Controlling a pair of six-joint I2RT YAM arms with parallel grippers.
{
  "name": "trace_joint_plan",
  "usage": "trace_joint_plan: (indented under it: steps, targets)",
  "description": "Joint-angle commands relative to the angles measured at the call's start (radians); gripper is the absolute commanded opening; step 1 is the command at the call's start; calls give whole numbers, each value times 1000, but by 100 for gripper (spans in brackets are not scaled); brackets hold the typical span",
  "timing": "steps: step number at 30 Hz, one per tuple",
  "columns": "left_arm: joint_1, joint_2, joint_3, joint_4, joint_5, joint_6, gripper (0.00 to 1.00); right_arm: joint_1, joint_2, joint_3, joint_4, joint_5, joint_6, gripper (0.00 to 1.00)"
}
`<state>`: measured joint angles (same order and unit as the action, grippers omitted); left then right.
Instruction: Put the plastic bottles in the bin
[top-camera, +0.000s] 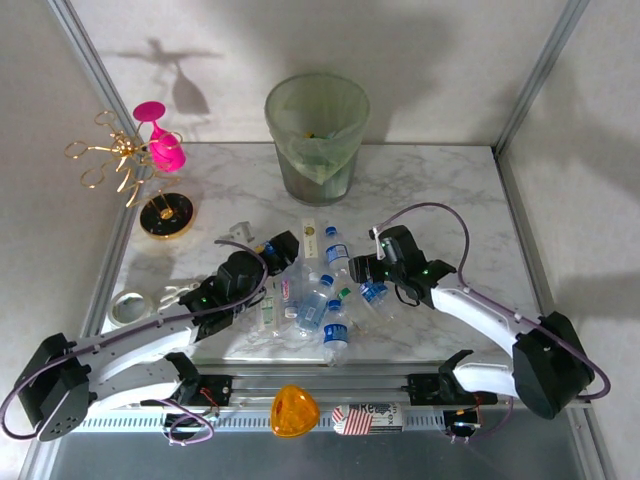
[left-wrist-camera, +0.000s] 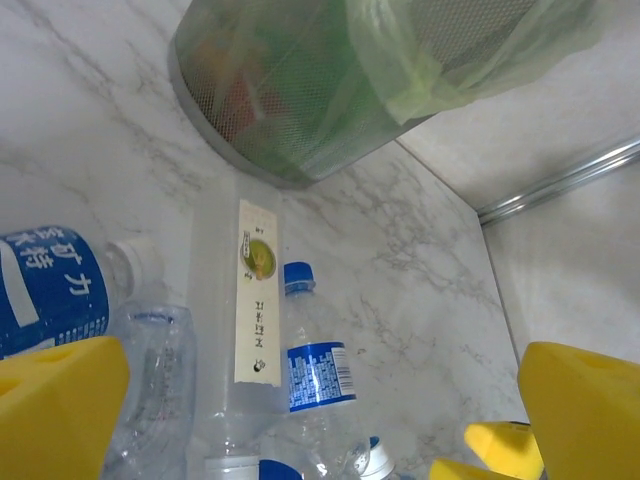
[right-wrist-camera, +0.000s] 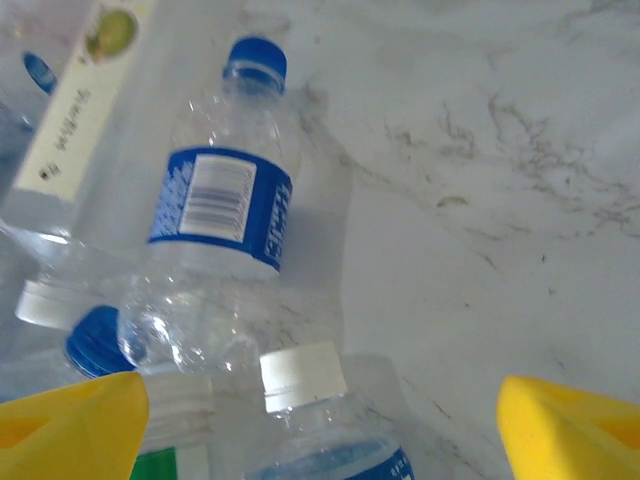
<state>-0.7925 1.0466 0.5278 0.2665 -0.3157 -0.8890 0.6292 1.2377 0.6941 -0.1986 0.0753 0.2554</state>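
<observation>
About a dozen plastic bottles (top-camera: 320, 300) heaped at the near middle of the counter (top-camera: 450, 200), overlapping and touching. Bin (top-camera: 320, 178) upright at the far middle, right next to the heap's far end, with its liner bag (top-camera: 312, 150) draped over the rim. Left hand (top-camera: 283, 250) well up at the heap's left edge, pads spread wide, nothing between them. Right hand (top-camera: 362, 268) at the heap's right edge, pads also apart and clamped on nothing, straddling a white-capped bottle (right-wrist-camera: 300, 375), with a blue-labelled bottle (right-wrist-camera: 220, 210) just beyond it.

Likely trouble, judged from this layout:

- Pinching two at once. White-capped bottle pressed against its neighbours, so easy to trap a second cap or shoulder, then shed it on the way to the bin.
- Squirting a bottle out sideways. Smooth, round, thin plastic, probably empty and light; closing near the cap rather than the body likely to pop it free.
- Crushing rather than holding. Soft walls apt to buckle, loosening the grip mid-carry.
- Scattering the heap. Any nudge from a descending pad liable to send bottles rolling toward the near edge or out of reach.
- Arm against arm. Both hands close across the same small heap, with little room for two reaches together.
- Fouling the bin. Light-looking and tapered; a low release risks striking the rim, snagging the liner or tipping the whole thing.
- Clipping the pink goblet (top-camera: 163, 148) or gold rack (top-camera: 120, 160) at far left on a wide left swing.
</observation>
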Motion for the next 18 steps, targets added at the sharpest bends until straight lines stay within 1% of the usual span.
trace_joint_plan:
  steps: [1, 7, 10, 15, 18]
  targets:
    - [-17, 52, 17, 19, -28, -52, 100, 4, 30, 43, -99, 2, -21, 88]
    - [-28, 152, 84, 54, -6, -20, 100, 4, 82, 61, -191, 24, 29, 86]
    - [-28, 191, 118, 56, 4, -4, 100, 4, 89, 55, -198, 7, 69, 85]
    - [-31, 226, 146, 83, 18, 8, 100, 4, 66, 28, -211, -21, 110, 84]
    - [-32, 229, 140, 96, 23, 13, 100, 4, 57, 5, -229, -14, 148, 84]
